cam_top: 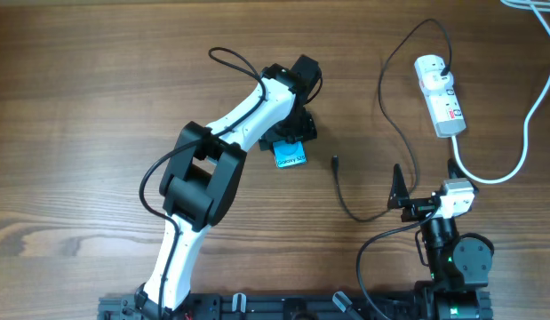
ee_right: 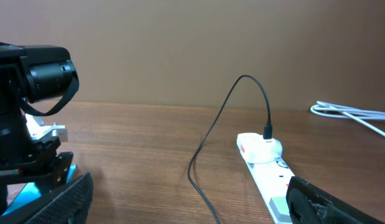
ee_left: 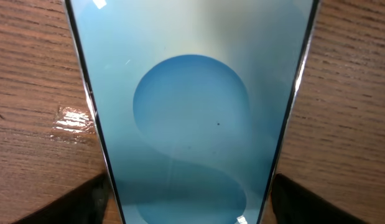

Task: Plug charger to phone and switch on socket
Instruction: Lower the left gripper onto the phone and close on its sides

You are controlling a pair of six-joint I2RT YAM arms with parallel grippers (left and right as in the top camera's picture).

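- The phone [cam_top: 290, 156], screen lit cyan, is seen on the wooden counter [cam_top: 97, 80] beneath the left wrist.
- The left fingers [ee_left: 80, 202] are set beside its 2 long edges; whether it is clamped cannot be told.
- The right fingers [ee_right: 329, 202] are spread wide, empty.
- The charger [cam_top: 335, 164] is plugged into the socket [cam_top: 439, 98]; its tip lies loose near the phone.

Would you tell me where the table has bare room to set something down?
Bare: the whole table left of the left arm, and the far edge beyond the phone. Crowded: the right side, where charger, socket and white cord surround the right gripper.
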